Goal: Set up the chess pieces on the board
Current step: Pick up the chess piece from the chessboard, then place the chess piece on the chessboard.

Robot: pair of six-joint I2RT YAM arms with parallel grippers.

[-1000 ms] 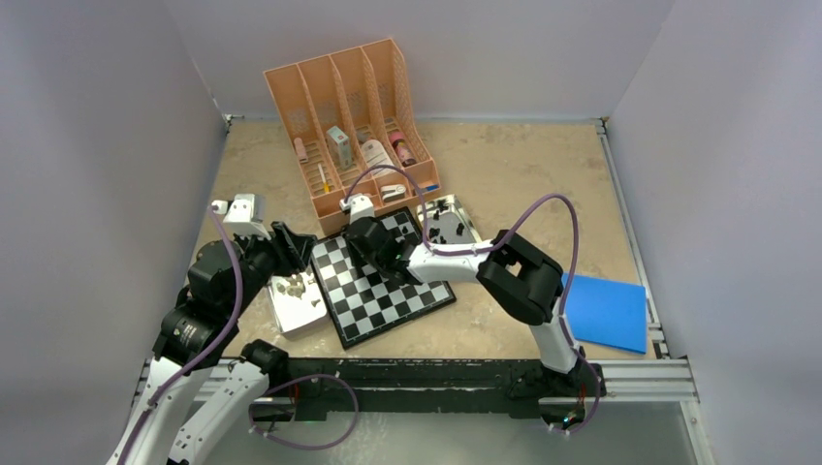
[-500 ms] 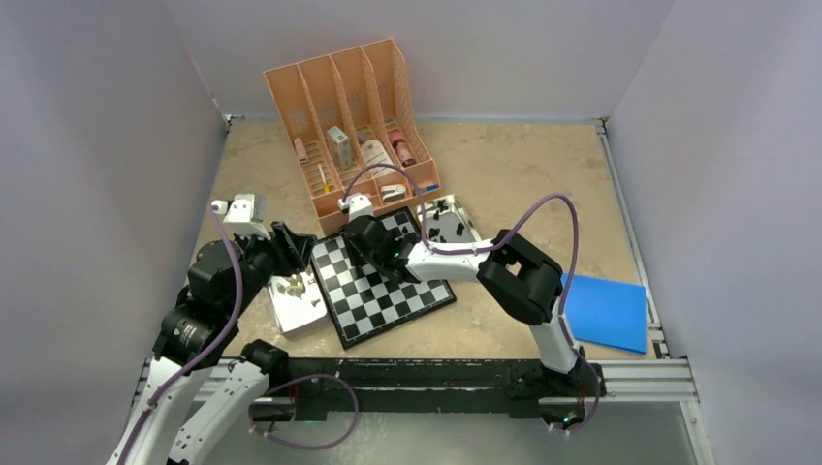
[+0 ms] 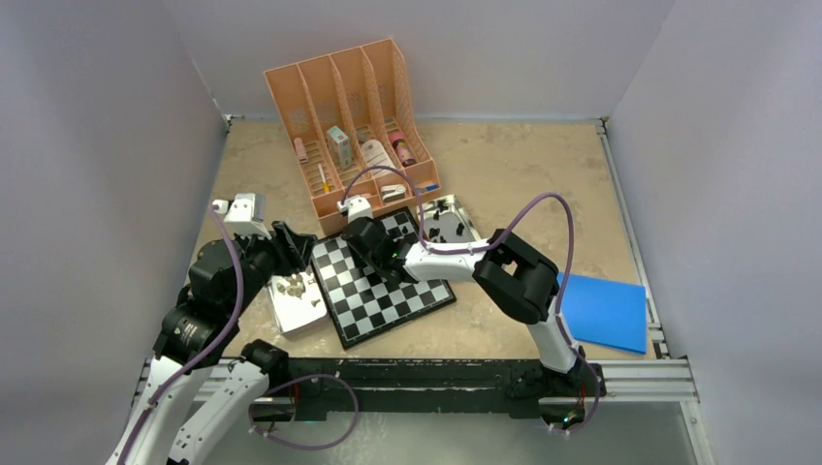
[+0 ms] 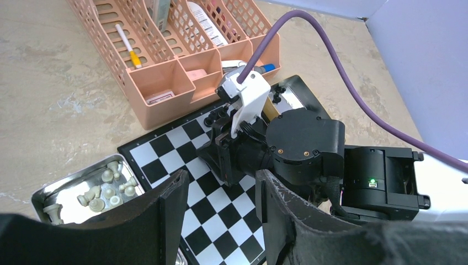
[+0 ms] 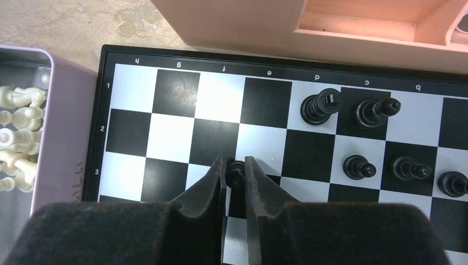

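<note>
The checkered board (image 3: pixel 373 310) lies in the middle, between two metal trays. My right gripper (image 5: pixel 235 165) is over the board (image 5: pixel 176 99) and shut on a small black chess piece (image 5: pixel 236 172), near the third row; in the top view the gripper (image 3: pixel 373 247) is above the board's far half. Several black pieces (image 5: pixel 320 106) stand on the far rows to its right. Beige pieces (image 3: pixel 291 286) lie in the left tray (image 3: pixel 296 315). My left gripper (image 4: pixel 221 179) is open and empty, held above the board's left edge (image 4: pixel 182 138), by the beige pieces (image 4: pixel 107 185).
A peach desk organizer (image 3: pixel 354 126) with bottles and boxes stands right behind the board. A second metal tray (image 3: pixel 465 215) holding black pieces sits at the board's far right. A blue sheet (image 3: pixel 606 312) lies at the near right. The right arm spans the board.
My right gripper has shifted slightly left and away over the board, and has just closed on the black piece. The left arm has not moved.
</note>
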